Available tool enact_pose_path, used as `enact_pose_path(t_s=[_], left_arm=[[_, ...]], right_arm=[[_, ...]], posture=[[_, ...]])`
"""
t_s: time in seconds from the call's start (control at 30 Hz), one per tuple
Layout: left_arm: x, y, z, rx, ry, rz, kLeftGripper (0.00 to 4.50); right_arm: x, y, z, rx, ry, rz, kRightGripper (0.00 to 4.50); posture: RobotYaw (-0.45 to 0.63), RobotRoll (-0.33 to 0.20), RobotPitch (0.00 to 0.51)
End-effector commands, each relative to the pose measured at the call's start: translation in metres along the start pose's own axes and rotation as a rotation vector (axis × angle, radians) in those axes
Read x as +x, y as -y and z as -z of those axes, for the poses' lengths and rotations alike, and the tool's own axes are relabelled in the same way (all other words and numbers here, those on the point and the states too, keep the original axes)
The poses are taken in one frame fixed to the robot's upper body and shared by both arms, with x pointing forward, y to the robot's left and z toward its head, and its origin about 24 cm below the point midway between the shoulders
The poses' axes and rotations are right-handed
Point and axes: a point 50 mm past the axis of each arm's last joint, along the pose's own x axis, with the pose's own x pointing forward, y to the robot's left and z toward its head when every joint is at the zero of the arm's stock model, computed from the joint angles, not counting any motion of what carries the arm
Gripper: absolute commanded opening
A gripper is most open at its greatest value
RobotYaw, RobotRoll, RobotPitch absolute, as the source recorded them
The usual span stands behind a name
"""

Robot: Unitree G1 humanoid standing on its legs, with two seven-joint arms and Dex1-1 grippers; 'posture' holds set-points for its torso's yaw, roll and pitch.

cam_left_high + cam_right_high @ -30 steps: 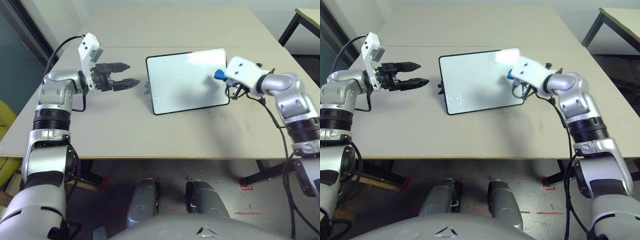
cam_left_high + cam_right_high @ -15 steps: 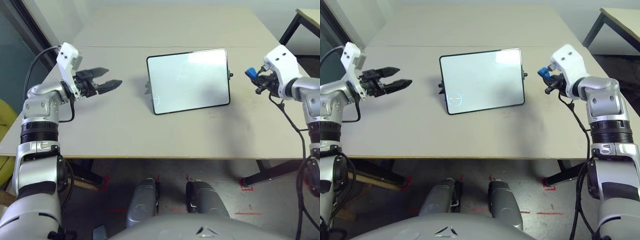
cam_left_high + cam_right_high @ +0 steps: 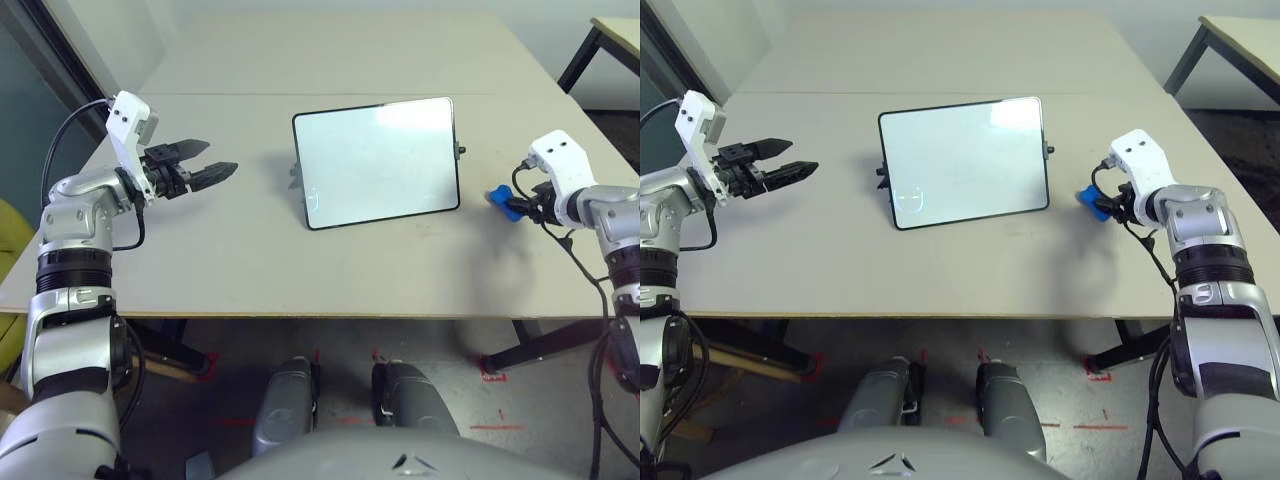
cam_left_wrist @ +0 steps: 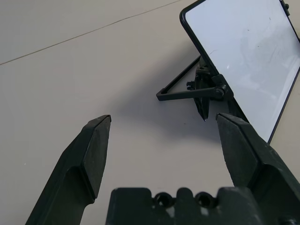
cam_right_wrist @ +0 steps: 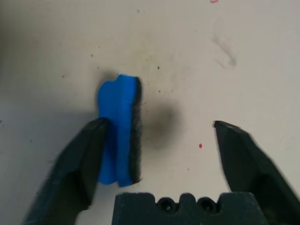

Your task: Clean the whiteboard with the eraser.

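Note:
The whiteboard (image 3: 378, 160) stands tilted on its black stand (image 4: 197, 89) mid-table, its surface white with faint smudges. On the table to its right lies the blue eraser (image 3: 503, 202), dark felt on one side. My right gripper (image 5: 160, 124) is open just above the table, and the eraser (image 5: 119, 140) lies beside one of its fingers (image 5: 86, 159) with a wide gap to the other. My left gripper (image 3: 215, 158) hovers open and empty to the left of the board, pointing toward it.
The beige table (image 3: 250, 250) has a seam running across behind the board and its front edge near me. A second table (image 3: 615, 30) stands at the far right, and something yellow (image 3: 10, 290) sits low at the left.
My right arm swung the eraser off the board to the right, set it down on the table and opened. My left arm pulled back leftward, away from the board.

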Motion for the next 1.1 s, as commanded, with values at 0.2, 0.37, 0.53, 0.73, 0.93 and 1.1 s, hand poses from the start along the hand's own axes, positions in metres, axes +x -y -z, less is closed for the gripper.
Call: enact_pose_path(t_s=[0.2,0.37,0.53,0.73,0.93,1.1], left_arm=[[-0.003,-0.002,-0.001,-0.006,0.007,-0.015,4.5],[-0.008,-0.01,-0.003,-0.004,0.045,-0.102,4.5],[-0.012,-0.023,-0.005,0.014,0.112,-0.28,4.5],[-0.027,-0.05,0.009,0.027,0.118,-0.683,4.5],[-0.04,-0.06,0.019,0.03,0.145,-0.944,4.5],[-0.038,-0.056,0.041,0.013,0.115,-1.031,4.5]], right_arm=[[-0.008,0.02,-0.01,0.125,0.078,0.062,4.48],[-0.021,0.043,-0.012,0.135,0.138,0.178,4.48],[-0.029,0.057,-0.011,0.163,0.211,0.289,4.48],[-0.031,0.065,-0.013,0.262,0.384,0.454,4.48],[-0.028,0.062,-0.017,0.278,0.519,0.593,4.48],[-0.019,0.052,-0.011,0.318,0.573,0.635,4.48]], posture=[[0.2,0.0,0.074],[0.2,0.0,0.074],[0.2,0.0,0.075],[0.2,0.0,0.077],[0.2,0.0,0.08],[0.2,0.0,0.082]])
